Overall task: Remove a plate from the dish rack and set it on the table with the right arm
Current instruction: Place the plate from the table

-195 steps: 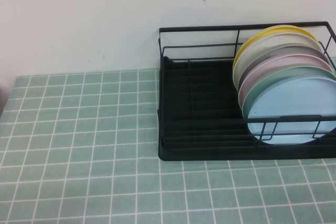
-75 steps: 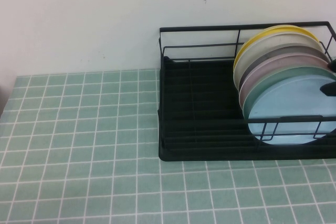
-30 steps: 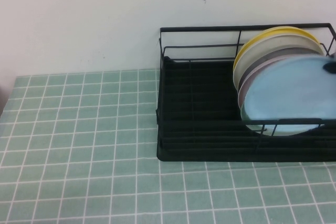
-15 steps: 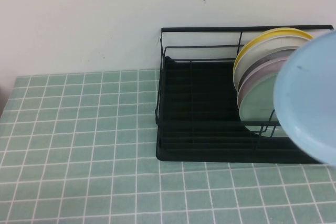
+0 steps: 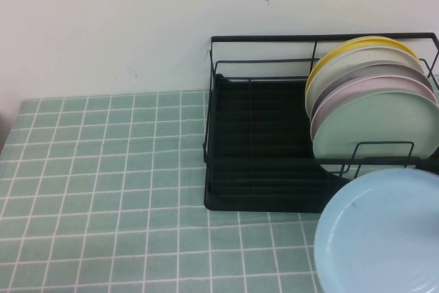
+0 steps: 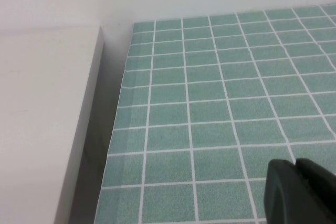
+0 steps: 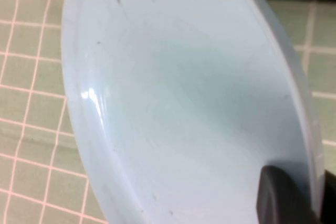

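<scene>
Right gripper (image 7: 294, 200) pinches the plate (image 5: 384, 235) by its rim at 5 o'clock, stiff, smooth, likely slippery and breakable; left gripper (image 6: 299, 192) parked, fingers together.

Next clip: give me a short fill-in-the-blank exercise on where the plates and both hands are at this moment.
1. The light-blue plate is now outside the dish rack, gripped at its rim by the ____ hand.
2. The frontmost plate in the rack is the ____ plate.
3. The left hand hangs over the tiled ____.

Missing words: right; mint-green; table
</scene>
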Available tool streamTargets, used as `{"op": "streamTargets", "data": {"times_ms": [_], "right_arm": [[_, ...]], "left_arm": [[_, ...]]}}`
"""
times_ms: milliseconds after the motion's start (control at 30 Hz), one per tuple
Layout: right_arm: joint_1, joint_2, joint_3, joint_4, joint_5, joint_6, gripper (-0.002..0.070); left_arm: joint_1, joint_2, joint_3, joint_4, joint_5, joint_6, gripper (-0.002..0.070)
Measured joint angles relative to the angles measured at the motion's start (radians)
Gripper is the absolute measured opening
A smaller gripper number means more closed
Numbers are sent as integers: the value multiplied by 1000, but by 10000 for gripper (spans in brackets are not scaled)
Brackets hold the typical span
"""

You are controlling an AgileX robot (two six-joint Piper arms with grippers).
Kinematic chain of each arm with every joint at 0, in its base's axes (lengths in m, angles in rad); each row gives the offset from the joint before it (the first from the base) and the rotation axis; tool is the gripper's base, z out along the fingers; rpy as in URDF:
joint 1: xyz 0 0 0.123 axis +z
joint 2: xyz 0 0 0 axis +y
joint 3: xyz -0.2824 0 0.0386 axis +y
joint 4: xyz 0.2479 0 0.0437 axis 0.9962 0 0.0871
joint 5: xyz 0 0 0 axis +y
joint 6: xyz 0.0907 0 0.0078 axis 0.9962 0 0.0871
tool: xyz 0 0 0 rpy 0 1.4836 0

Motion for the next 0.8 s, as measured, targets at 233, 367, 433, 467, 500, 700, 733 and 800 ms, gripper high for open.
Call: {"op": "streamTargets", "data": {"times_ms": [233, 367, 433, 467, 500, 700, 733, 800], "right_arm": [[0, 218, 53, 90, -145, -96, 79], [0, 342, 53, 149, -198, -155, 79], [0, 399, 53, 170, -208, -177, 79], [0, 425, 53, 177, -217, -185, 79], [0, 447, 53, 182, -228, -195, 79], [2, 511, 53, 204, -288, -222, 80], [2, 516, 53, 207, -293, -224, 85], [3, 516, 53, 211, -310, -226, 121]], "left_arm": [[0, 0, 0, 0, 0, 0, -3], [0, 0, 0, 0, 0, 0, -3], [0, 0, 0, 0, 0, 0, -3], [0, 0, 0, 0, 0, 0, -3], [0, 0, 0, 0, 0, 0, -3], [0, 0, 0, 0, 0, -3, -3], [0, 0, 0, 0, 0, -3, -3], [0, 0, 0, 0, 0, -3, -3]]}}
